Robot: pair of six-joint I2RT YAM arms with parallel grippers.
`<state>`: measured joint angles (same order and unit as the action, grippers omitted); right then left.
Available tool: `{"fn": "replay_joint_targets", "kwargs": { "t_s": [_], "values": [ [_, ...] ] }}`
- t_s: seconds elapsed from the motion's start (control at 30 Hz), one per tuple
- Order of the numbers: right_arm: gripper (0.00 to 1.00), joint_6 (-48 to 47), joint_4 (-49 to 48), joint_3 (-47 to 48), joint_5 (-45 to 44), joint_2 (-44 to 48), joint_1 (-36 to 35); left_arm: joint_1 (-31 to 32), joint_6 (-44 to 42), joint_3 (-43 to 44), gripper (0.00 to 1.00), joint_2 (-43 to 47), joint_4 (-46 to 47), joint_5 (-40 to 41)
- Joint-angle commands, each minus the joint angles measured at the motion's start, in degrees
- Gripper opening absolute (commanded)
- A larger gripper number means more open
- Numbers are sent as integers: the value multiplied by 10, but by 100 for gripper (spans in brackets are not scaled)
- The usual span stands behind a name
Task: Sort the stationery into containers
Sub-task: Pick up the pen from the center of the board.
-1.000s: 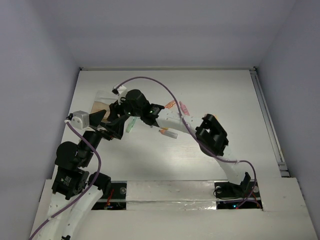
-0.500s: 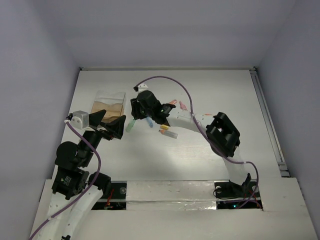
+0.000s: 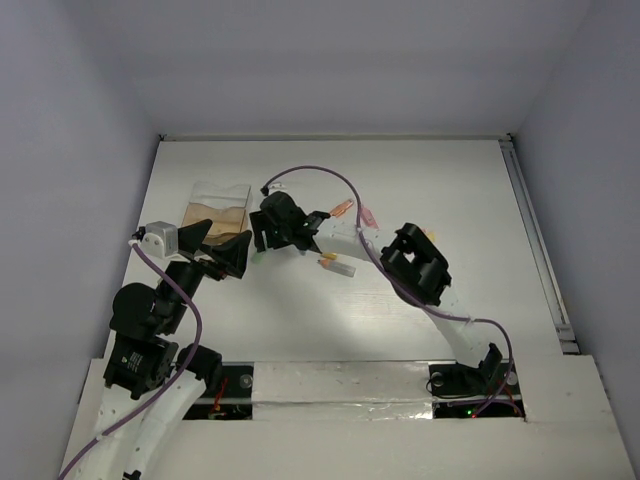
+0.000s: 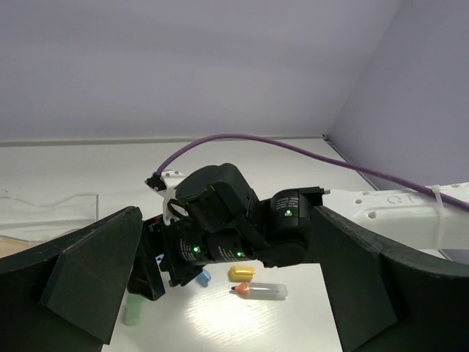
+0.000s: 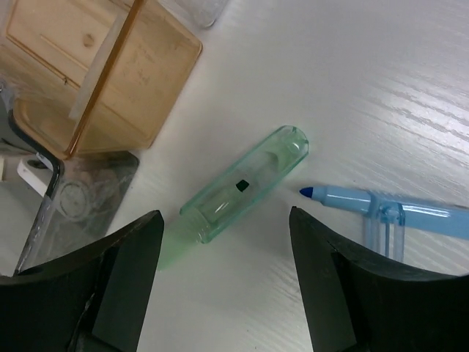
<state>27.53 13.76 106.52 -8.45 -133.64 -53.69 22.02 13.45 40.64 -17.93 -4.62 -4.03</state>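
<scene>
Table (image 3: 420,170); right claw (image 5: 226,220) spread, seemingly above green highlighter (image 5: 238,187)

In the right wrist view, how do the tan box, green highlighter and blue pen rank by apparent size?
1. tan box
2. green highlighter
3. blue pen; the picture edge cuts it off, so this place is unsure.

White table (image 3: 450,180): scattered stationery (image 5: 242,187), clear compartment box (image 3: 219,206).
</scene>
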Motion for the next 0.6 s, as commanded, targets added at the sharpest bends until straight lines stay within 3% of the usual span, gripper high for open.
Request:
{"fn": "replay_joint_targets", "kwargs": {
  "t_s": [0.0,0.33,0.57],
  "values": [
    [76,13,14,33,0,-27,-3,-2,3,5,99,2,20,-1],
    [75,-23,68,95,-36,-79,-14,-2,4,5,99,4,19,-3],
    [64,-74,109,120,-82,-101,-33,-2,4,5,99,4,20,-3]
  ]
}}
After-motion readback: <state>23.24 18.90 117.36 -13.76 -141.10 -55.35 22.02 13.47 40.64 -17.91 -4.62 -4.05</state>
